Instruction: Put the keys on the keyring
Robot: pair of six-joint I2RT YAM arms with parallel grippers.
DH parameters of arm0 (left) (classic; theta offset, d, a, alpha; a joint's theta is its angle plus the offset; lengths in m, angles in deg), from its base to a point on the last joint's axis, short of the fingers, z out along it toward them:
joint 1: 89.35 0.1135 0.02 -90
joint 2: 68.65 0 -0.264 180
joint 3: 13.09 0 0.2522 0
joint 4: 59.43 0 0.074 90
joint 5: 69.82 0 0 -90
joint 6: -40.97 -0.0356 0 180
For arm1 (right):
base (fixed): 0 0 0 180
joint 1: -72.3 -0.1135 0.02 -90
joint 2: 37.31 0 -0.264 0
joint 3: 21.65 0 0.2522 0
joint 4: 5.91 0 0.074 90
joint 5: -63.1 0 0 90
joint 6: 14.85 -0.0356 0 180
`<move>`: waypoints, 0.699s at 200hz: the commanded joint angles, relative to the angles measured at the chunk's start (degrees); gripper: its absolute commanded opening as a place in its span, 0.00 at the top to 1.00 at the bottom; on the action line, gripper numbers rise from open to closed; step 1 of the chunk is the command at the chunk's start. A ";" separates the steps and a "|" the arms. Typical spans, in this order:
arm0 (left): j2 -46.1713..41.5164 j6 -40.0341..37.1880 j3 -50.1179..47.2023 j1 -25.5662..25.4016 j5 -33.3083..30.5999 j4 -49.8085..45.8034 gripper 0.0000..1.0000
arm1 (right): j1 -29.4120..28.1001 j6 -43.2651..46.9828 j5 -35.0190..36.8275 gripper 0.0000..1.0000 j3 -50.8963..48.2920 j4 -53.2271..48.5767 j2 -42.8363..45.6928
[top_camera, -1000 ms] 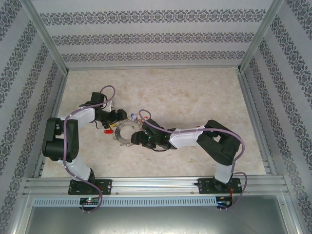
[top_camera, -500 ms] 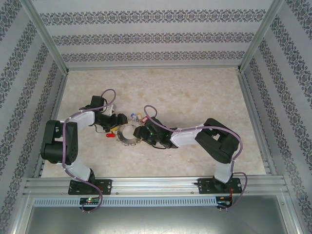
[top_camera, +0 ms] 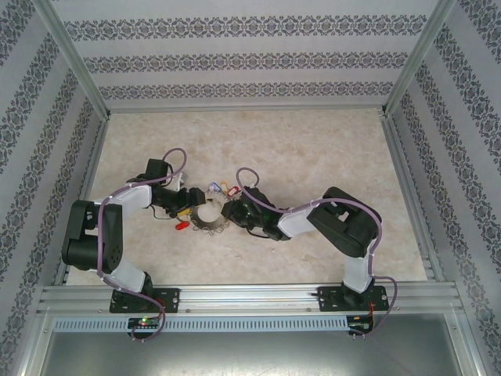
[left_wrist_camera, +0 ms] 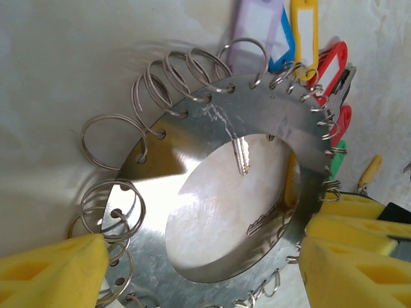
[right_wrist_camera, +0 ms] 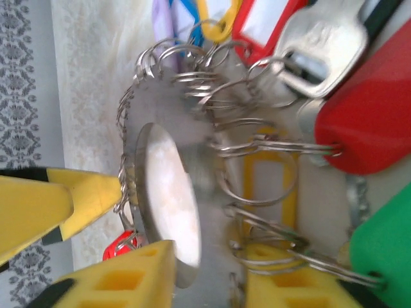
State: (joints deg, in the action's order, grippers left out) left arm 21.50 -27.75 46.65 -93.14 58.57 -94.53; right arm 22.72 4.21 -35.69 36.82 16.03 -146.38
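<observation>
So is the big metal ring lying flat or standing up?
Flat, about: from above the keyring shows as a roughly round circle with the table seen through its hole. Whether it is lifted, cannot tell.

a beige, marbled surface (top_camera: pixel 313 149) sits boxed in by a back wall (top_camera: pixel 250 55), a left wall (top_camera: pixel 31 157) and a right wall (top_camera: pixel 470 157), all papered in grey ornamental stripes. silver metal posts (top_camera: pixel 72 59) stand at the far corners. a metal rail (top_camera: pixel 250 294) runs along the near edge, a slotted strip (top_camera: pixel 250 323) just before it.
</observation>
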 commanded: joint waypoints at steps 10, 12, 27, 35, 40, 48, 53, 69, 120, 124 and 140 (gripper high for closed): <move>-1.50 1.61 -0.23 -1.13 -1.34 -1.09 0.21 | 0.71 5.94 0.50 0.77 -0.53 3.16 1.89; -1.63 1.74 -0.24 -1.13 -1.38 -1.07 0.21 | 0.76 6.26 0.53 0.78 -0.69 3.00 2.24; -2.75 2.49 -0.27 -1.13 -1.91 -0.53 0.21 | 1.21 7.64 0.34 0.82 -1.41 2.54 3.54; -3.35 2.91 -0.27 -1.13 -2.37 -0.38 0.21 | 1.55 7.97 -0.23 0.85 -1.79 2.57 4.06; -3.93 3.18 -0.27 -1.13 -2.77 -0.30 0.21 | 1.87 8.25 -0.75 0.89 -2.02 2.70 4.41; -4.78 3.57 -0.35 -1.06 -3.29 -0.11 0.20 | 2.29 8.57 -1.51 0.91 -2.36 2.66 5.06; -5.40 3.80 -0.29 -1.11 -3.54 -0.04 0.20 | 2.48 8.63 -1.57 0.93 -2.70 2.69 5.52; -7.11 4.63 -0.39 -1.13 -4.96 0.24 0.18 | 2.91 9.59 -1.88 0.99 -3.52 2.42 7.48; -14.13 7.90 -1.11 -1.13 -8.24 2.55 0.08 | 4.93 11.13 -6.27 0.99 -4.28 0.62 15.05; -14.82 8.13 -1.03 -1.09 -8.26 2.84 0.06 | 5.28 11.26 -7.20 0.99 -4.28 0.70 15.83; -16.51 9.44 -0.85 -1.09 -6.71 4.70 0.01 | 7.23 11.09 -11.61 0.99 -3.72 0.97 18.51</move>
State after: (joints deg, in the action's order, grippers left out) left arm 8.12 -21.37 46.21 -93.80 51.82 -93.98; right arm 27.55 14.00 -40.42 32.53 13.76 -133.31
